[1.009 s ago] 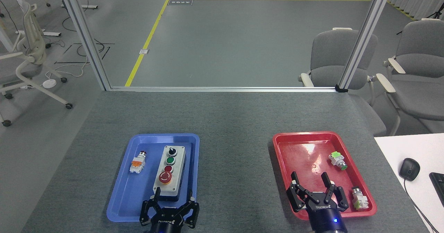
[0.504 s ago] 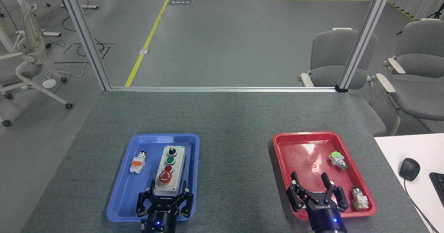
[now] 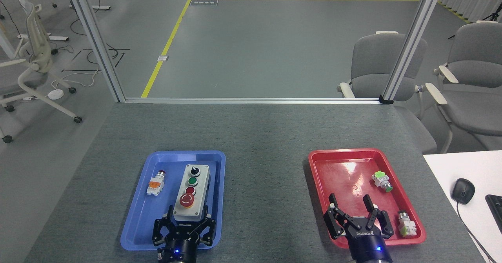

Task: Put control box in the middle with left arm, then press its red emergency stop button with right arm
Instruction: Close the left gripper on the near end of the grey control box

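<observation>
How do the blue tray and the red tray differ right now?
The blue plastic tray holds the long light-grey control box and one small loose push-button switch; the red plastic tray holds two small switches and no box. The left end effector straddles the box's near end in the blue tray; the right end effector hangs open over the red tray. Both are rectangular and lie on the grey felt table.

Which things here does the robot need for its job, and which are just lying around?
Needed:
control box in the blue tray
red emergency stop button
bare middle of the table
left gripper, right gripper

Lying around:
red tray
three loose switches
mouse
chairs
</observation>
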Tool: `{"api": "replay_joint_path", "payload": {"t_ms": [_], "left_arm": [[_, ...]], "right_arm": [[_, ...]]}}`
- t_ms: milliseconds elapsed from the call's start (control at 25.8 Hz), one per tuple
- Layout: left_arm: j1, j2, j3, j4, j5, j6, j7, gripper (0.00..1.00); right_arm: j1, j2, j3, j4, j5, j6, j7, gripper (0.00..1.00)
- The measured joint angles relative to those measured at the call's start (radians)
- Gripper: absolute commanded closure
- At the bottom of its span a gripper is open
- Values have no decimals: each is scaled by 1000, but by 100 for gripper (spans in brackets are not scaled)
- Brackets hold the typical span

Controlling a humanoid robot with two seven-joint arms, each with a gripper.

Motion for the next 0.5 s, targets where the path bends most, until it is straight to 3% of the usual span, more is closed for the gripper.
{"api": "replay_joint_path", "payload": {"t_ms": [504], "left_arm": [[-52,10,27,81,1,-1,7,1]], "right_arm": [[-1,2,1,13,2,-8,-7,2]]}}
